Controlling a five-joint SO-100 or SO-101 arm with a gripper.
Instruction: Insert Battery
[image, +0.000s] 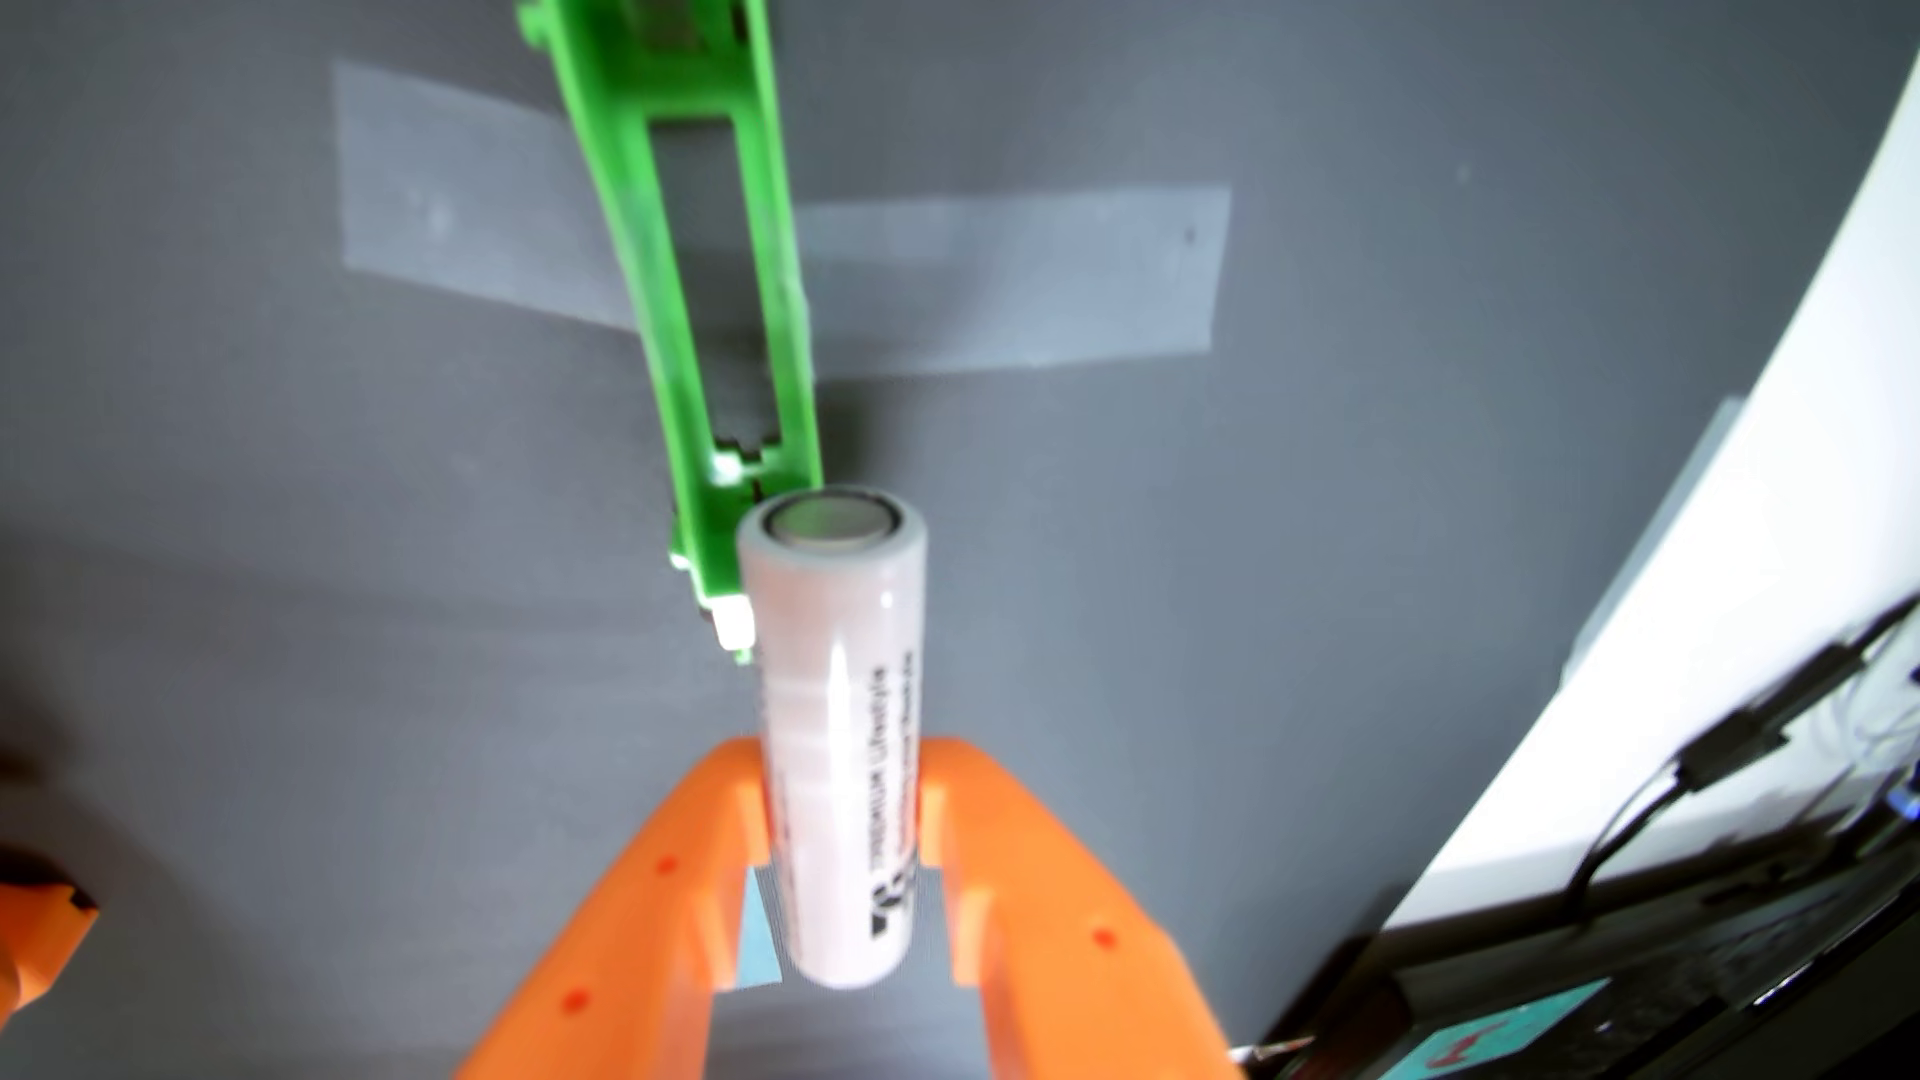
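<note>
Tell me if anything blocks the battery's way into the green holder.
Nothing visible does. The gripper holds the white battery with its far end right at the near end of the green holder. The holder's long slot looks empty, and only clear tape fixes it to the gray table.

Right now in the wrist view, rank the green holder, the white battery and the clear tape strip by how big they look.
1. Clear tape strip, widest across the frame.
2. Green holder and white battery: they look similar in size, and the battery, held in the orange claw, sits nearer the camera, so I won't rank them.
</note>
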